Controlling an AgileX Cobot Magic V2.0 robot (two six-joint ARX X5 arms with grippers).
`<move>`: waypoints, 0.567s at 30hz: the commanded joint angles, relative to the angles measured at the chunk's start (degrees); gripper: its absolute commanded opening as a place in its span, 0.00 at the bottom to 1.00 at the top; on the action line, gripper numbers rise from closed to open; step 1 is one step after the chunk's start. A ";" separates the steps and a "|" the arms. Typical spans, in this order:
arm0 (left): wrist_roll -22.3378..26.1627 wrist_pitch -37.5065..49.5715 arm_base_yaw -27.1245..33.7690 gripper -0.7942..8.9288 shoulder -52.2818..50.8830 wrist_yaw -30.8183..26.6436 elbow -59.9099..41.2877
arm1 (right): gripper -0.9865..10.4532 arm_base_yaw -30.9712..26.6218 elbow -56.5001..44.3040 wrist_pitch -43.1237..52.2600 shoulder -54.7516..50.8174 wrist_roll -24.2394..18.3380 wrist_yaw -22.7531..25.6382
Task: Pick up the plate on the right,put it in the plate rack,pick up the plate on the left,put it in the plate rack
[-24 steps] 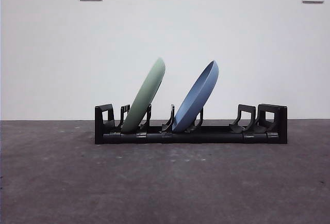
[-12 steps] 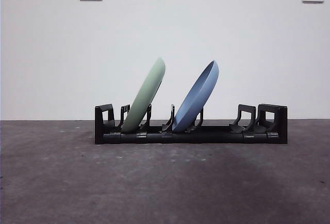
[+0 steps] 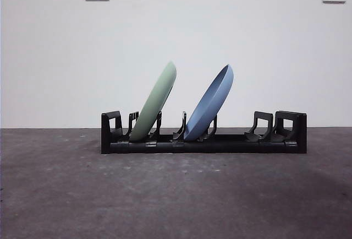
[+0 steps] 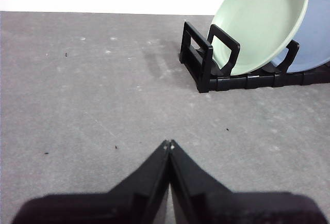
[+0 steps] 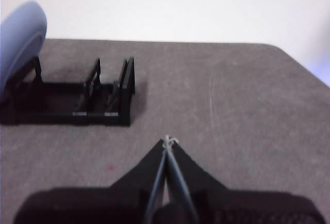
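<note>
Plates, green (image 3: 157, 101) and blue (image 3: 210, 104), both stood in your plate rack (image 3: 203, 137); left gripper (image 4: 168, 144) and right gripper (image 5: 168, 141) were closed, empty; nothing remained.

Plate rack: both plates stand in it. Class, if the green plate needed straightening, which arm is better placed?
Probably the left. Its shut gripper faces the green plate at the plate rack's near end; the right gripper sees only the blue plate.

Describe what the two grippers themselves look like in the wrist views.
Left gripper: two matte black jaws, each a flat wedge tapering from a broad dark base to a thin tip, with a tiny pale speck at each tip. Right gripper: the same black wedge shape, blurrier, tips pale. No cables or markings show.
</note>
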 commanded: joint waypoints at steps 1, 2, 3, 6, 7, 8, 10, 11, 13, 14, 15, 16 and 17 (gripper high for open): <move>-0.63 0.37 0.20 0.08 0.00 -0.11 -0.46 | 0.09 -0.07 -2.40 0.81 -1.44 0.70 0.28; -0.63 0.37 0.17 0.08 0.00 -0.11 -0.46 | 0.09 -0.07 -3.02 0.81 -1.81 0.70 0.26; -0.63 0.37 0.20 0.08 0.00 -0.11 -0.46 | 0.09 -0.07 -3.76 0.81 -2.21 0.79 0.26; -0.63 0.37 0.17 0.08 0.00 -0.11 -0.46 | 0.09 -0.04 -5.73 0.81 -3.26 1.57 0.28; -0.63 0.37 0.20 0.08 0.00 -0.11 -0.46 | 0.09 -0.04 -6.40 0.87 -3.65 1.99 0.31; -0.63 0.37 0.17 0.08 0.00 -0.11 -0.46 | 0.09 -0.04 -7.26 0.87 -4.13 2.19 0.26; -0.63 0.37 0.20 0.08 0.04 -0.11 -0.46 | 0.09 -0.04 -7.96 2.62 -4.07 2.47 0.24; -0.66 0.37 0.20 0.08 0.07 -0.11 -0.46 | 0.09 -0.04 -8.13 3.17 -4.07 2.54 0.24; -0.63 0.46 0.17 0.08 0.17 -0.09 -0.44 | 0.09 -0.04 -8.22 2.93 -4.07 2.56 0.24; -0.63 0.35 0.17 0.08 0.24 -0.11 -0.44 | 0.09 -0.04 -8.22 2.97 -4.07 2.58 0.26; -0.63 0.35 0.20 0.08 0.26 -0.09 -0.44 | 0.09 -0.04 -8.22 2.99 -4.07 2.56 0.24; -0.63 0.35 0.17 0.08 0.26 -0.11 -0.44 | 0.09 -0.04 -8.22 2.99 -4.07 2.54 0.24; -0.63 0.35 0.20 0.08 0.26 -0.11 -0.44 | 0.09 0.00 -8.22 2.97 -4.07 2.56 0.24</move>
